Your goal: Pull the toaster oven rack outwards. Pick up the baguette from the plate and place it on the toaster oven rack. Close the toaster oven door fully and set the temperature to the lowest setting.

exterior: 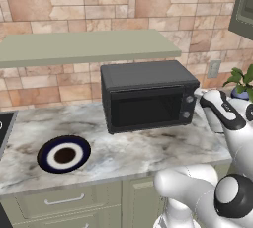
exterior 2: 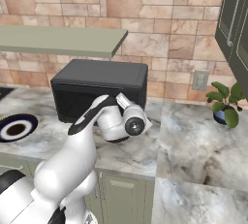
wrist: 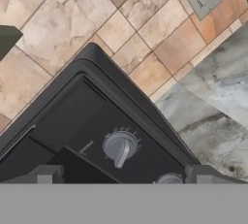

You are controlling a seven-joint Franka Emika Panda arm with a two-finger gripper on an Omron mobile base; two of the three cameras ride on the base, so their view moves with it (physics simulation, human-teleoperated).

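Standing on the marble counter (exterior: 148, 153) against the brick-tile wall (exterior: 148, 5), the toaster oven (exterior: 148, 96) has its toaster oven door (exterior: 146, 107) already shut, and the plate (exterior: 64, 154) out to its left lies bare, well apart from it. No baguette is to be seen on the plate; I judge it is inside on the rack, though the dark glass hides that. So the step in hand looks to be the last one, setting the temperature to its lowest.

The white arm reaches up by the oven's right side, and the tool (wrist: 123, 179) hangs before the knob panel with its two tips spread wide and nothing between them. From the hand's own camera a round grey knob (wrist: 120, 148) sits just ahead, with a second knob (wrist: 169, 179) near the right tip. The next move, I think, calls for easing forward until the tips straddle the right knob, closing on it, then turning it to the low end; which knob governs temperature I cannot tell

Pale green shelves (exterior: 89, 47) hang above the oven, a wall socket (exterior 2: 199, 80) and a potted plant (exterior 2: 225, 103) stand off to the right
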